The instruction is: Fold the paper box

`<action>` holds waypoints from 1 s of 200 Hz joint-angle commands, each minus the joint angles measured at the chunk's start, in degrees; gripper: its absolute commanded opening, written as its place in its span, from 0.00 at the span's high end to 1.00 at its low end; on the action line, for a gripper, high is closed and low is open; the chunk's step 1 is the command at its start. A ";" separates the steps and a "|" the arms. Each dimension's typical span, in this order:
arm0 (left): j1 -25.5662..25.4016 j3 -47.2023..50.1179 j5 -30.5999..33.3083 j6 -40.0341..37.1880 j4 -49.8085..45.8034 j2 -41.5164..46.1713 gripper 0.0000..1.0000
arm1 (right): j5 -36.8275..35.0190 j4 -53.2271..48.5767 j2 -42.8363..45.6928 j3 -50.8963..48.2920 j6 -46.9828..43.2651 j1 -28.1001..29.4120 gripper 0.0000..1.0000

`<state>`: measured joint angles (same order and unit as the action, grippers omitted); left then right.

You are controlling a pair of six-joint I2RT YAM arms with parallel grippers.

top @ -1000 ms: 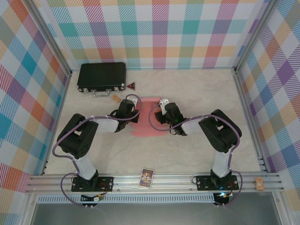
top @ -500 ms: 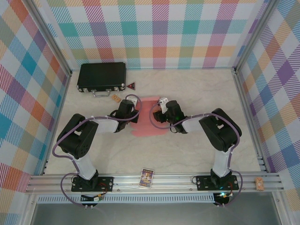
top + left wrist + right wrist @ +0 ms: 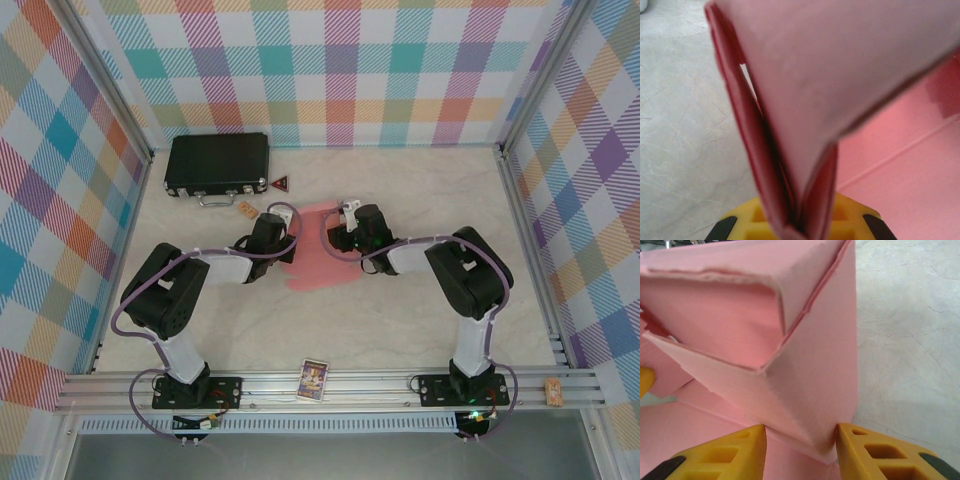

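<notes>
The paper box, salmon-pink card, lies partly folded at the middle of the table between both arms. My left gripper is at its left side. In the left wrist view that gripper is shut on a doubled-up flap of the paper box, which stands up from the yellow fingers. My right gripper is at the card's right side. In the right wrist view that gripper has its jaws part open around a raised, folded corner of the paper box.
A black hard case lies at the back left, with a small red triangle and a small tag near it. A playing card rests on the front rail. Plaid walls close in three sides.
My right gripper has moved toward the back of the table, and the card's right side has drawn in and risen with it. The left arm has stayed put.
</notes>
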<state>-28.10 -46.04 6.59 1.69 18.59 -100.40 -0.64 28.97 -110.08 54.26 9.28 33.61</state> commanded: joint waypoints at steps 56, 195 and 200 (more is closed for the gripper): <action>-1.08 1.66 -3.37 -1.63 -1.42 0.83 0.98 | -0.20 -4.82 -3.18 5.30 3.93 0.37 0.75; -1.26 2.12 -5.35 -2.73 -0.94 1.06 0.97 | -4.28 -9.36 -7.33 10.52 11.11 0.45 0.81; -1.25 2.11 -5.42 -2.76 -0.93 1.00 0.98 | -4.24 -9.36 -7.47 10.60 11.01 0.50 0.82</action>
<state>-28.10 -45.41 6.09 0.40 18.81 -99.94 -6.13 20.38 -115.59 63.77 17.80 33.32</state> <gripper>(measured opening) 0.053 0.203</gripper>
